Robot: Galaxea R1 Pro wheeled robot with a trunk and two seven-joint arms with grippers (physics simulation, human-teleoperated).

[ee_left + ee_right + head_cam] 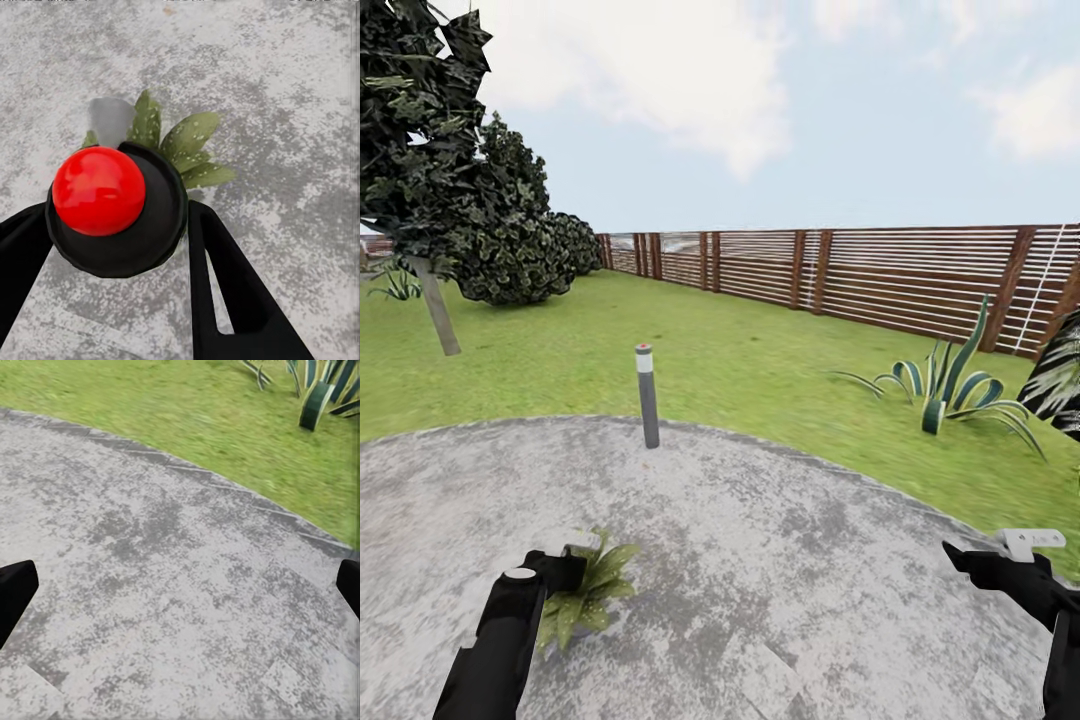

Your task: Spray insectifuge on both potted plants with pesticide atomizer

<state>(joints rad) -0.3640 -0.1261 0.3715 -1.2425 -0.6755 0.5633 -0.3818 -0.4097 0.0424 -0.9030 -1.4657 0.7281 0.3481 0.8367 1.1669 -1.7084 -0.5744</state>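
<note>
left gripper (pixel 565 565) holds atomizer (pixel 116 210) over potted plant (pixel 588 590).

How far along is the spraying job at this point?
Done: the pesticide atomizer looks picked up, sitting between the left gripper fingers. In hand: it hangs over one potted plant on the patio, whose leaves carry a few whitish insectifuge specks, far from full cover. Left: finishing this plant, then the second one. The right gripper is open and empty.
</note>
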